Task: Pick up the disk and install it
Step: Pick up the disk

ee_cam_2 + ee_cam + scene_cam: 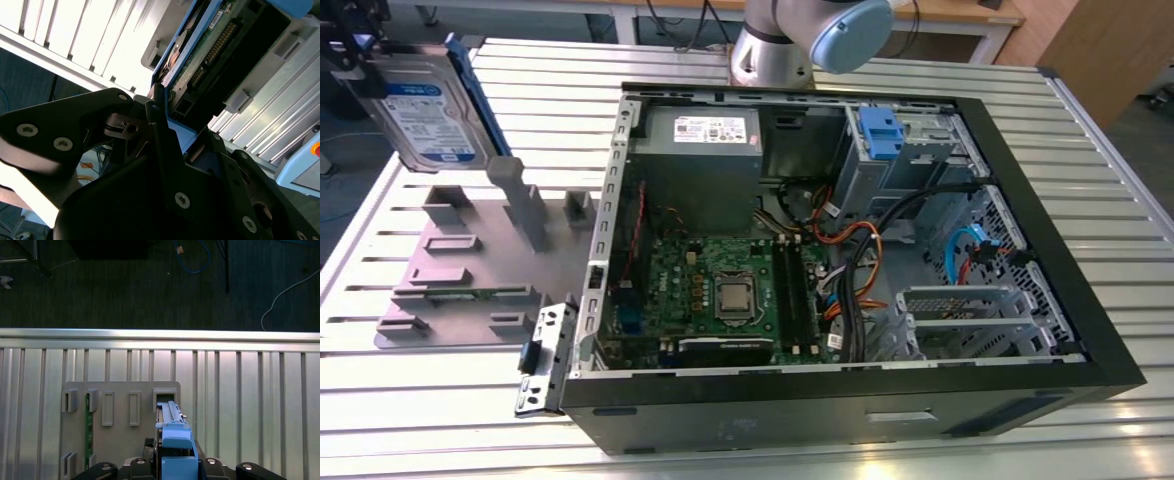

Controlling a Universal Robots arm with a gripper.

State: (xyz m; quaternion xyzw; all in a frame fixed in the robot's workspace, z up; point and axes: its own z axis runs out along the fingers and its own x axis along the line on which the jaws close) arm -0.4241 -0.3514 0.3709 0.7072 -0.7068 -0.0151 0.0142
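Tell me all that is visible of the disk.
The disk is a flat silver drive with a white-and-blue label, framed by a blue plastic bracket. The second wrist view shows a green circuit board on its other face. It hangs on edge in the air, clamped by the claw, over the grey tray.

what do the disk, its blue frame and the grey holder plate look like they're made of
The disk: casing looks like silvery metal, with a glossy white-and-blue label; a green circuit board shows underneath in the second wrist view. Its blue frame: looks like moulded plastic, matte. The grey holder plate: matte grey, maybe plastic; cannot tell for sure.
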